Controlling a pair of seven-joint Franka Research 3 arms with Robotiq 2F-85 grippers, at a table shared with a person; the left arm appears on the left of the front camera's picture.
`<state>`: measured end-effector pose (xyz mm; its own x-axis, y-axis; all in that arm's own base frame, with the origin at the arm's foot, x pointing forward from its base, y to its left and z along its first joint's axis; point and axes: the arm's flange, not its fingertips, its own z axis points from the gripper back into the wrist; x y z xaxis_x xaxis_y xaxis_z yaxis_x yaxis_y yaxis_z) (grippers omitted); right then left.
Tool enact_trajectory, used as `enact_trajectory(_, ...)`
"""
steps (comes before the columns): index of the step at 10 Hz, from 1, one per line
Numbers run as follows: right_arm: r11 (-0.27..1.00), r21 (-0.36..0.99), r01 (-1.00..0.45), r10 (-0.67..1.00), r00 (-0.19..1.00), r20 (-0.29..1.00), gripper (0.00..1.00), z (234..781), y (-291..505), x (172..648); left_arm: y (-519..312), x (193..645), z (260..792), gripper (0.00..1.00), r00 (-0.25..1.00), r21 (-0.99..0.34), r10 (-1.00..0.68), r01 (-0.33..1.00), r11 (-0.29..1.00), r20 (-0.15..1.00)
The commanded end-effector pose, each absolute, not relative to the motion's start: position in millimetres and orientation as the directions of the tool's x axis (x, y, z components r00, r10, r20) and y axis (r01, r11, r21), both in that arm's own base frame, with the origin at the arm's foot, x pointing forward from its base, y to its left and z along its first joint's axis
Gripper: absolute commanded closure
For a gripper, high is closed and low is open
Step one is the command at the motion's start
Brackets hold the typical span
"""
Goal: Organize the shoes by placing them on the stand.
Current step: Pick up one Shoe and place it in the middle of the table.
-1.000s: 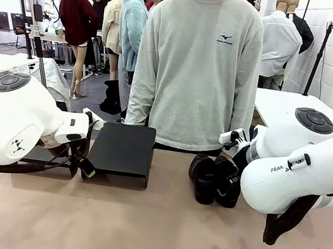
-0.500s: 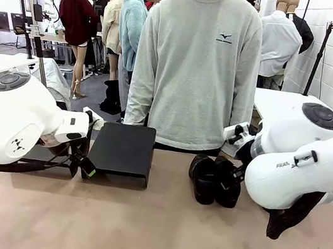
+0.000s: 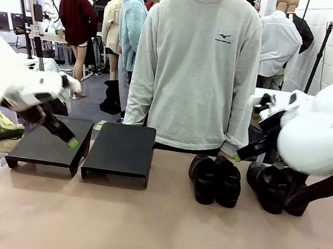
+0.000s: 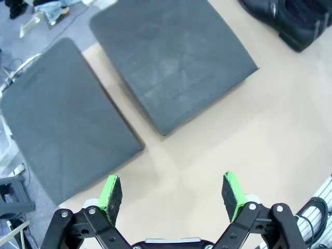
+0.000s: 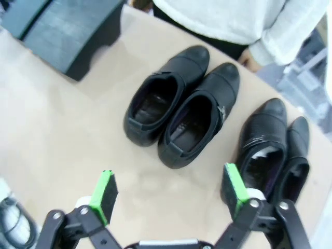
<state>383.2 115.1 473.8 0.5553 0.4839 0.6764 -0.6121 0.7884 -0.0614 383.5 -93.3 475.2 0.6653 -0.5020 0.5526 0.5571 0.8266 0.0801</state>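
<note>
Jaws apart and empty on both arms, first pick not yet made.

My right jaws, green pads (image 5: 105, 193) spread wide, hang over the tan worktop (image 3: 148, 236) just short of the heels of the middle pair of glossy black leather dress shoes (image 5: 194, 124). A second like pair (image 5: 262, 140) sits beside it, below the person's pale grey sleeve (image 5: 290, 26). My left jaws hang near the flat black stand farther from the shoes and the twin stand (image 4: 62, 119), both bare. I'd take the shoe closest to the stands first. As that pair touches side to side, I'd drop one pad inside its opening and one outside its free wall, pinch the collar, lift straight and set it flat.
</note>
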Motion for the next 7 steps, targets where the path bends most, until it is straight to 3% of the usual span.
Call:
enact_trajectory(1, 0.746, 0.063, -0.663, 0.438, 0.56, 0.703, 0.0, 479.8, 53.6, 367.1, -45.1, 388.2, 504.6, 0.0, 0.665, -0.022, -0.462, 0.583, 0.812, 0.587)
enact_trajectory(4, 0.732, 0.208, -0.649, 0.326, 0.601, 0.729, 0.0, 492.8, -7.0, 363.1, -5.8, 378.2, 524.5, 0.0, 0.63, -0.147, -0.432, 0.657, 0.74, 0.645)
enact_trajectory(7, 0.706, 0.304, -0.64, 0.231, 0.614, 0.755, 0.0, 497.9, -38.7, 363.9, 20.5, 359.5, 542.5, 0.0, 0.575, -0.157, -0.392, 0.683, 0.713, 0.718)
